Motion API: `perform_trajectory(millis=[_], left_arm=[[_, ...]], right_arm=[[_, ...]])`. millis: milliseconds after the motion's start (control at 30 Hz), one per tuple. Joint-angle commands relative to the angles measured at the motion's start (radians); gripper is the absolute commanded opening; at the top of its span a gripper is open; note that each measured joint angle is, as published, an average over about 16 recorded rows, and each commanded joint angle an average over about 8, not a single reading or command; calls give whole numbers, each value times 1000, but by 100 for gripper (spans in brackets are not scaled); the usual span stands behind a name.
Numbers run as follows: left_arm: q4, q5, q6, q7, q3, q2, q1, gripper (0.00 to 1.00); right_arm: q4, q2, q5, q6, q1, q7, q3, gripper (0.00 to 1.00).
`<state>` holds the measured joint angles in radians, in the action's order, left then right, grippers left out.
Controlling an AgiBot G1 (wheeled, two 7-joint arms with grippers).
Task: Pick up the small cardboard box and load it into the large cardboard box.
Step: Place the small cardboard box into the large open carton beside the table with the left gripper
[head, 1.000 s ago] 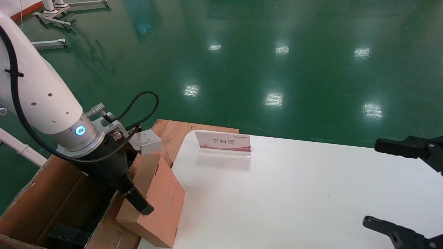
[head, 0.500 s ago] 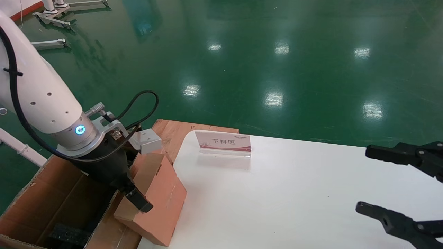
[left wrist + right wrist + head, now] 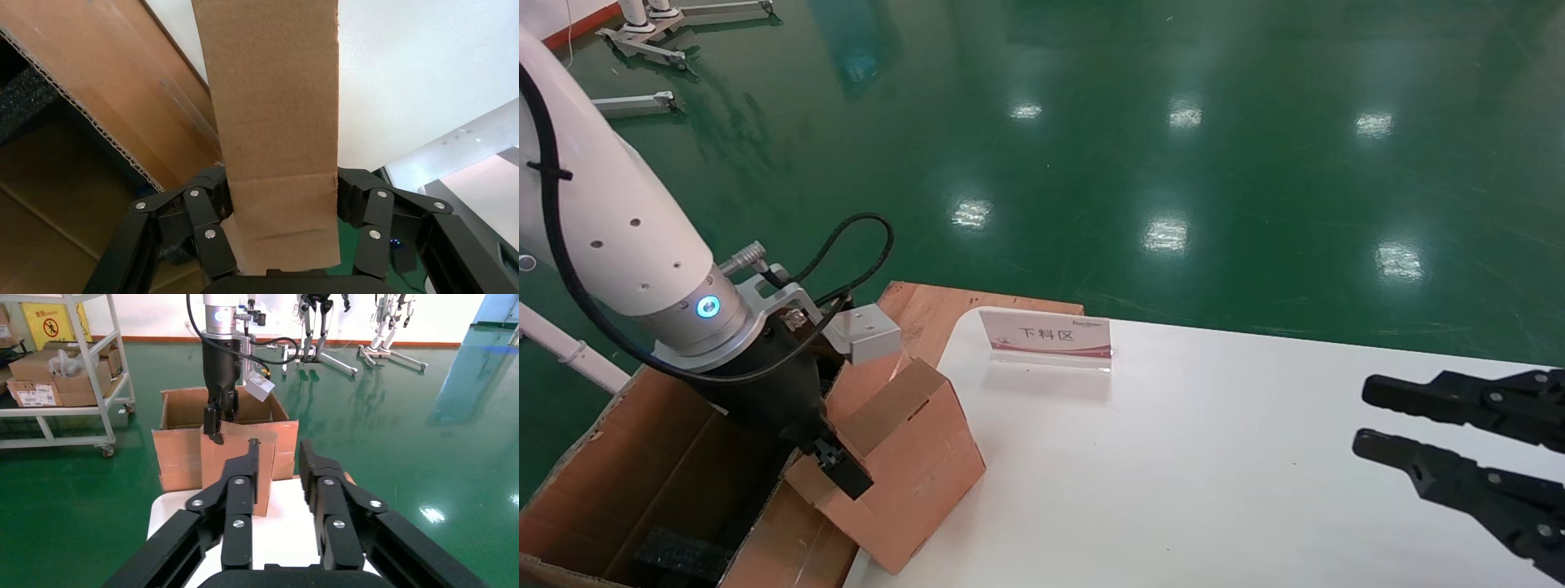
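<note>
Brown small box (image 3: 903, 465), brown big box (image 3: 641, 457) holding black foam (image 3: 674, 555), white table (image 3: 1189, 465), glossy green floor (image 3: 1091, 147), black grippers.

Bright, even overhead light fills the hall. The glossy green floor (image 3: 1173, 163) mirrors the ceiling lamps as rows of white glare spots toward twelve o'clock. The white table (image 3: 1214, 457) is nearly washed out, with a soft shadow under the sign (image 3: 1046, 336). Wrist views stay sharp, with the near linkages looming large.
</note>
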<state>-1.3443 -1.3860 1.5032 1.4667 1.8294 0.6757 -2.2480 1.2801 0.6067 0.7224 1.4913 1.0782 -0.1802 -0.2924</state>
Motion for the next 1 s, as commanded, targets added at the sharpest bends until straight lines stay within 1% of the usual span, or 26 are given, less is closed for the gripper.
perform_trajectory(millis=[33,167,300,500,667,833,1000], left_arm=[[8,3,-1,-4,0,2,2,0],[12,23,-9,-19,-18,-9,-18,0],[12,37,-4,-29,-43,-30,-68,0],[23,44,32,-45,-87,-70,-188,0],[45,39,68,-77,-111,-106,-309,0],[75,31,88,-124,-84,-124,-429,0],[107,33,96,-175,-1,-127,-536,0]], right_arm=[[0,0,0,0,0,0,0,0],[0,0,0,0,0,0,0,0],[0,0,0,0,0,0,-1,0],[-1,0,0,0,0,1,-1,0],[-1,0,-1,0,1,1,-1,0],[-1,0,-1,0,1,1,-1,0],[-1,0,-1,0,1,1,-2,0]])
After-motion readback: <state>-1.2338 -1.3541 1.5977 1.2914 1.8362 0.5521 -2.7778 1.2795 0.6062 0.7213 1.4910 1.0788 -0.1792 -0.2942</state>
